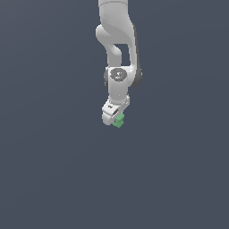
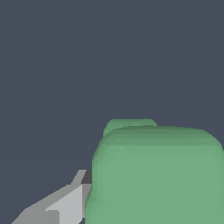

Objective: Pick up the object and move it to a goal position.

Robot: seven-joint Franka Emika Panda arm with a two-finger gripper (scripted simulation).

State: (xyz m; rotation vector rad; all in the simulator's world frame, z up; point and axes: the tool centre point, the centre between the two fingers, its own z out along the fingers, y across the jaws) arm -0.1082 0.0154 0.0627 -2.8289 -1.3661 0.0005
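Against a uniform dark slate-blue ground (image 1: 49, 170) that fills both views, with no edge, seam or wall to tell surface from room, the white arm (image 1: 117, 40) reaches down from the top centre of the exterior view. At its lower end the gripper (image 1: 115, 120) meets the green object (image 1: 119, 121), which shows just at its tip, toward the exterior view's right. The object is bright green, blocky and notched, far smaller than the gripper. In the wrist view the object (image 2: 157, 175) looms large, rounded at its corners, with a smaller raised step behind; one grey finger (image 2: 65, 203) lies against its side. The jaws appear clamped on the object.
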